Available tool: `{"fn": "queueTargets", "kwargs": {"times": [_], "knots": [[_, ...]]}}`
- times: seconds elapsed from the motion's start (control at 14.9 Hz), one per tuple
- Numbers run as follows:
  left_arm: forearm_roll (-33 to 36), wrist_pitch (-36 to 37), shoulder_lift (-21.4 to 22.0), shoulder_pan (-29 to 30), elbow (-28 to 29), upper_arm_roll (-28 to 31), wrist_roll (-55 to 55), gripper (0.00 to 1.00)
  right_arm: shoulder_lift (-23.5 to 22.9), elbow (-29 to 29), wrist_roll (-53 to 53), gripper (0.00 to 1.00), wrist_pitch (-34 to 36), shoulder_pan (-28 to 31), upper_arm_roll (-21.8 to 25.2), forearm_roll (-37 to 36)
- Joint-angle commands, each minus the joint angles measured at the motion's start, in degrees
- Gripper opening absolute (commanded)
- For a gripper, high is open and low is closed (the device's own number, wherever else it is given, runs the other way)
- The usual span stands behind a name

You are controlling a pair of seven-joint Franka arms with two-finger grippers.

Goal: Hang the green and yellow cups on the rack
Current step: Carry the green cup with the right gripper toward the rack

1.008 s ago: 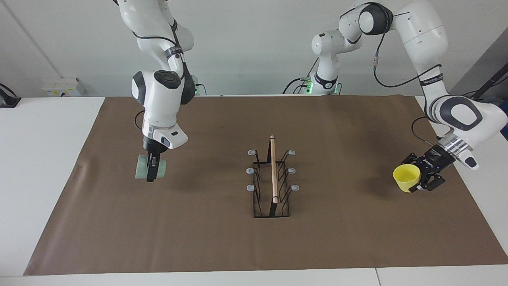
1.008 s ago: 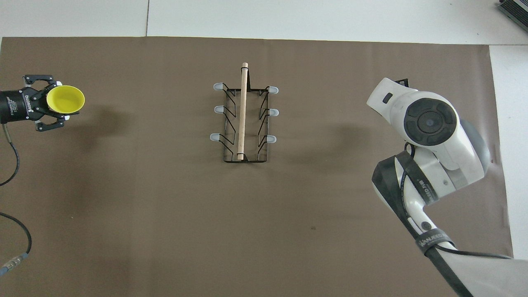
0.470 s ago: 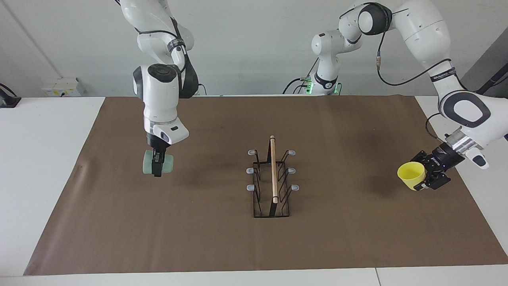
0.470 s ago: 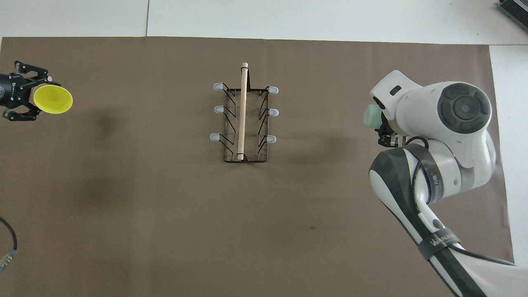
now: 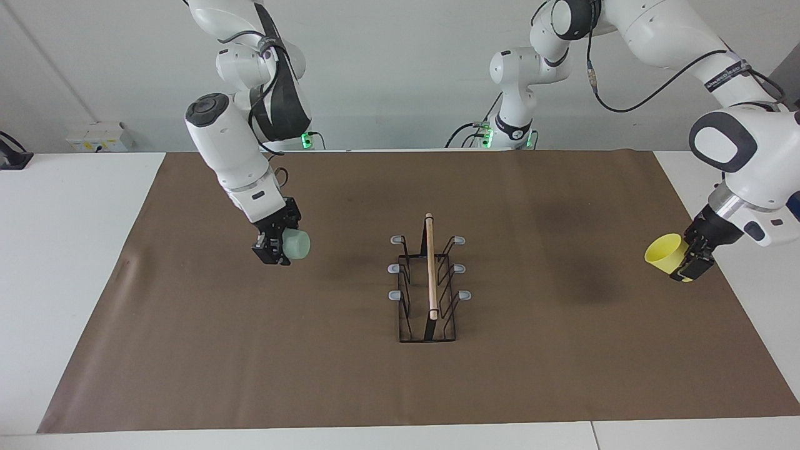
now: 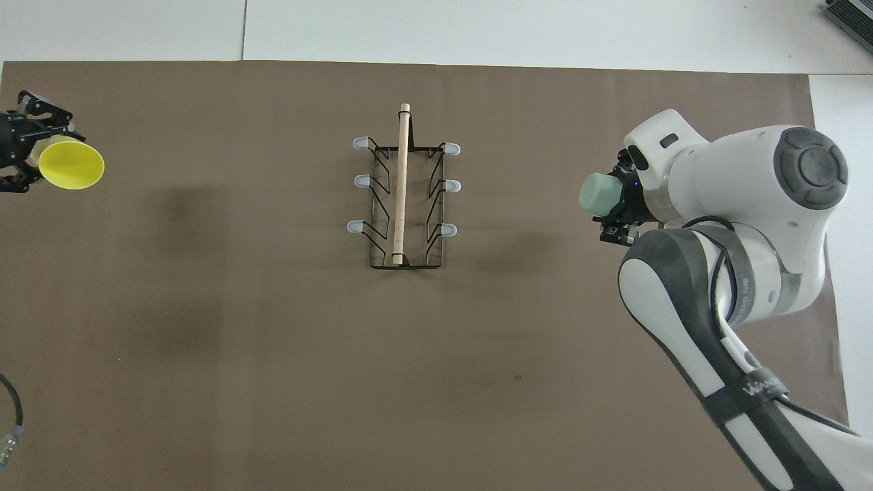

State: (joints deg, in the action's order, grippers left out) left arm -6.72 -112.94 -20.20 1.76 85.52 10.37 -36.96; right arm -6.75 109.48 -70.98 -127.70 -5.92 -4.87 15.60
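The right gripper hangs in the air over the brown mat, toward the right arm's end of the table. Its fingers are clamped on the green cup, which lies tipped on its side in the grasp with its closed base pointing toward the rack. In the overhead view the same cup shows just ahead of the gripper, well apart from the rack.

The left gripper is raised above the mat's short edge at the left arm's end of the table. Its fingers are closed on the yellow cup, also tipped sideways. From overhead, the open mouth of the yellow cup faces toward the rack, and the gripper is partly cut off by the view's edge.

The rack stands on the middle of the mat, between the two held cups and touching neither. Its wooden rod handle runs from the robots' side toward the mat's long edge farthest from them. All six grey-tipped prongs are bare, three on each side.
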Motion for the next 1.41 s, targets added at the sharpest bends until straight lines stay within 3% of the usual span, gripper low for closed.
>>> {"fn": "queueTargets", "kwargs": {"times": [0.0,0.74,1.14,1.34], "knots": [[7.83,-0.70,1.83,-1.66,0.79,0.62,-0.83,0.00,1.39,0.56,-3.27,0.00,1.75,2.22,-0.49,9.50],[24.28,-1.67,3.33,-3.86,0.79,0.71,-6.98,0.00,3.06,2.84,-19.10,0.00,0.45,2.06,-0.67,44.23],[29.56,-1.67,3.41,-3.86,0.71,0.62,-9.35,0.00,1.40,5.57,-24.20,0.00,-19.04,-8.82,-0.67,63.73],[33.60,-1.67,3.76,-5.08,0.53,0.71,-11.72,0.00,-0.19,5.39,-24.29,0.00,-25.64,-14.10,-0.58,73.23]]}}
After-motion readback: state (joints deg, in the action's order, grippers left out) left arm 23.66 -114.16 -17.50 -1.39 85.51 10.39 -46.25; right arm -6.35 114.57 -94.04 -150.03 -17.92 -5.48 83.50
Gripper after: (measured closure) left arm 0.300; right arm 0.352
